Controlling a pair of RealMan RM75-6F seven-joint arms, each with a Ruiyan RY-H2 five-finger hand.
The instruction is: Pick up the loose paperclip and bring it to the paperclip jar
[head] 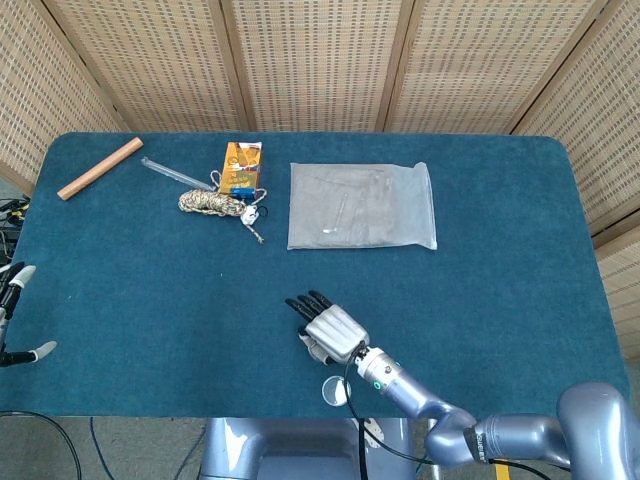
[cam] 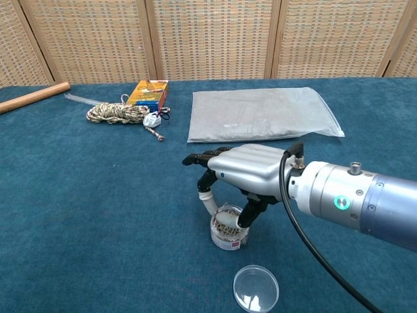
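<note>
The paperclip jar (cam: pixel 229 229), a small clear pot full of clips, stands open near the table's front edge. My right hand (cam: pixel 245 171) hovers palm-down right over it. Its thumb (cam: pixel 208 201) and one finger (cam: pixel 251 211) reach down to the jar's mouth, their tips close together. No single loose paperclip shows between them; I cannot pick one out from the clips in the jar. In the head view the right hand (head: pixel 326 327) hides the jar. My left hand (head: pixel 14 312) shows only at the far left edge, fingers spread and holding nothing.
The jar's clear lid (cam: pixel 256 287) lies just in front of the jar. A clear plastic bag (head: pixel 361 205) lies at the back centre. A rope coil (head: pixel 211 203), an orange box (head: pixel 242 167), a clear tube (head: pixel 175 173) and a wooden dowel (head: pixel 99 168) lie back left.
</note>
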